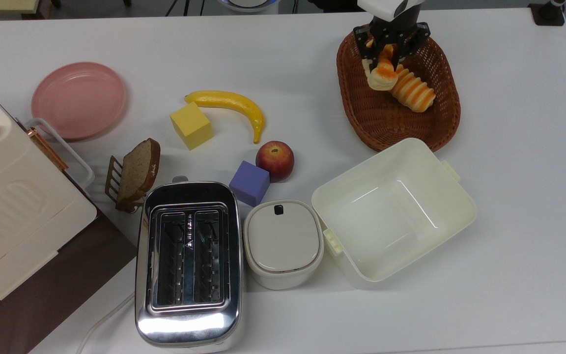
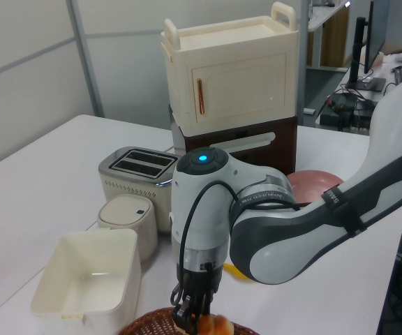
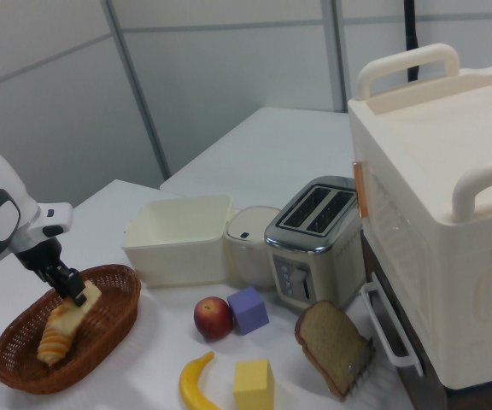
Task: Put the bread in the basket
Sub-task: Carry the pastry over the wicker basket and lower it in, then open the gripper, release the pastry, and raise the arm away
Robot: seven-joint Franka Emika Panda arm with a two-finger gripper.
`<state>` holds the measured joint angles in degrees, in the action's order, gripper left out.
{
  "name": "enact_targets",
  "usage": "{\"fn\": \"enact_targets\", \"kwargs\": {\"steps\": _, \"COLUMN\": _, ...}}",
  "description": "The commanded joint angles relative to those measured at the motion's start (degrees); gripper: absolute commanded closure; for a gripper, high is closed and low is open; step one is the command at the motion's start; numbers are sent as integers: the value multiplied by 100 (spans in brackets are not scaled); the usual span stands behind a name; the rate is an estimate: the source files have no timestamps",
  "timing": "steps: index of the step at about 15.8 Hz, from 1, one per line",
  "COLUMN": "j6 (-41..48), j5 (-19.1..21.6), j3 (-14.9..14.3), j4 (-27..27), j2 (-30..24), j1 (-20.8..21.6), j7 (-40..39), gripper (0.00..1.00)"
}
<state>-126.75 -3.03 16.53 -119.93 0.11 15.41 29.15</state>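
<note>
White desk (image 1: 283,54): my jaws (image 1: 390,53) are letting go of the bread (image 1: 381,76) inside the wicker basket (image 1: 361,105), its end hanging against the basket's striped roll (image 1: 413,91).

A robotics lab or office test room set up as a mock kitchen: a wide white table (image 1: 519,206) carries toy food and foam blocks grouped around a chrome toaster (image 1: 188,265), with a cream toy cabinet (image 2: 230,70) just behind the toaster; beyond the cabinet, in the left view, stand grey partition walls and desks with cables and monitor arms
</note>
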Motion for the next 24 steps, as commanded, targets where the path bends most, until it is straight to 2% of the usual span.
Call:
{"fn": "enact_targets", "kwargs": {"steps": 1, "j6": 98, "j5": -101, "j3": -27, "j4": 128, "j2": 33, "j1": 32, "j7": 47, "gripper": 0}}
{"fn": "enact_targets", "kwargs": {"steps": 5, "j6": 142, "j5": -110, "j3": -53, "j4": 128, "j2": -11, "j1": -55, "j7": 38, "gripper": 0}}
{"fn": "enact_targets", "kwargs": {"steps": 7, "j6": 351, "j5": -180, "j3": -62, "j4": 154, "j2": -124, "j1": -318, "j7": 21, "gripper": 0}}
{"fn": "enact_targets", "kwargs": {"steps": 9, "j6": 1087, "j5": -346, "j3": -105, "j4": 547, "j2": -213, "j1": -774, "j7": 12, "gripper": 0}}
{"fn": "enact_targets", "kwargs": {"steps": 11, "j6": 2202, "j5": -478, "j3": -350, "j4": 1249, "j2": -213, "j1": -1188, "j7": -145, "gripper": 0}}
{"fn": "enact_targets", "kwargs": {"steps": 13, "j6": 2864, "j5": -662, "j3": -728, "j4": 1708, "j2": -248, "j1": -1382, "j7": -802, "gripper": 0}}
{"fn": "enact_targets", "kwargs": {"steps": 16, "j6": 2972, "j5": -778, "j3": -1693, "j4": 2025, "j2": -239, "j1": -1374, "j7": -1560, "gripper": 0}}
{"fn": "enact_targets", "kwargs": {"steps": 17, "j6": 2972, "j5": -769, "j3": -1853, "j4": 2156, "j2": -239, "j1": -1357, "j7": -1561, "gripper": 0}}
{"fn": "enact_targets", "kwargs": {"steps": 20, "j6": 2937, "j5": -743, "j3": -1890, "j4": 2237, "j2": -195, "j1": -1593, "j7": -1614, "gripper": 0}}
{"fn": "enact_targets", "kwargs": {"steps": 24, "j6": 2920, "j5": -708, "j3": -1916, "j4": 2246, "j2": -151, "j1": -1673, "j7": -1632, "gripper": 0}}
